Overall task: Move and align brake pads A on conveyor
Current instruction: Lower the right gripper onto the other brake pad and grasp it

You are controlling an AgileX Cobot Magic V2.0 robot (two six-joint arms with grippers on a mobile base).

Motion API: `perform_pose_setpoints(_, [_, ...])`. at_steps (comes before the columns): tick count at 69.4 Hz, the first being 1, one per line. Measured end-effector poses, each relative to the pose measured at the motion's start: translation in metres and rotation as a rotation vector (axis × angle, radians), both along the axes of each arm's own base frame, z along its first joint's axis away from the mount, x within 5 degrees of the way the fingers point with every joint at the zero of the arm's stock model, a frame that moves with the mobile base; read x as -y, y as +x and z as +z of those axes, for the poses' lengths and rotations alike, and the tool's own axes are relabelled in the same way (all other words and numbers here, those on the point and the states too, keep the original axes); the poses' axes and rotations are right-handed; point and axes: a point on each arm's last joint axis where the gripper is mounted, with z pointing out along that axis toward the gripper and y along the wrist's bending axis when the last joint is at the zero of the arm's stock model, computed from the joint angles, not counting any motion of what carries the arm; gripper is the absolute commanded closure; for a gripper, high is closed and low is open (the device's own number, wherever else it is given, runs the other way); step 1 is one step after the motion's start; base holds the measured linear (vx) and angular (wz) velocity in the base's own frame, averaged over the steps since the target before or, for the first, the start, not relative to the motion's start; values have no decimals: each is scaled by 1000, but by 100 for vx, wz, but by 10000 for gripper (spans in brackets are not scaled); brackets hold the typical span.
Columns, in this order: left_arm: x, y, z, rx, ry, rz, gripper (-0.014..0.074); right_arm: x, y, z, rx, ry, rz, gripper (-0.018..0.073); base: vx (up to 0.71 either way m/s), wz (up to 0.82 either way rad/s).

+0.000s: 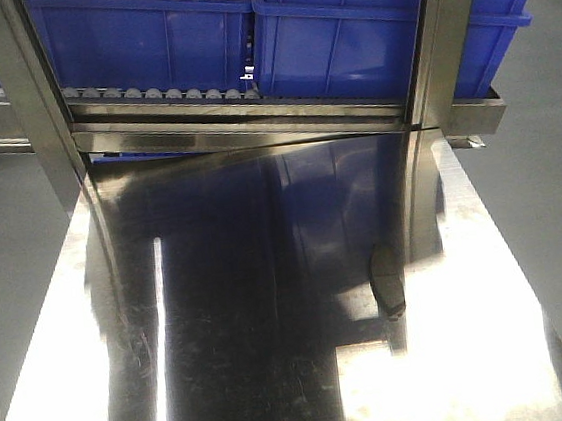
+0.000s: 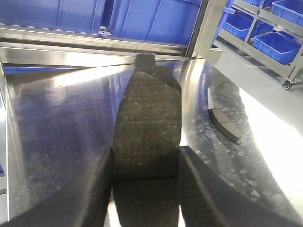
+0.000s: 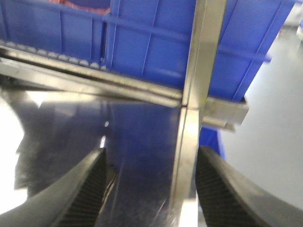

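Brake pad (image 2: 147, 109) clamped lengthwise in left gripper (image 2: 146, 160) over shiny steel worktop (image 2: 57, 123); second pad (image 1: 387, 282) lying on worktop; right gripper (image 3: 151, 153) jaws apart.

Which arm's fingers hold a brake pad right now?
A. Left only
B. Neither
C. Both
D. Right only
A: the left wrist view shows a brake pad clamped between the left arm's fingers, while the right arm's fingers stand apart with only the steel table showing between them.
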Motion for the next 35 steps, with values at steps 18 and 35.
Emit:
perform_pose_setpoints(18, [0,0,0,0,0,0,603,-10,67,13,-388,84,-12,144,0,0])
perform_pose_setpoints(35, [0,0,0,0,0,0,603,-19,134,-26,-791,46,-8,172,0,0])
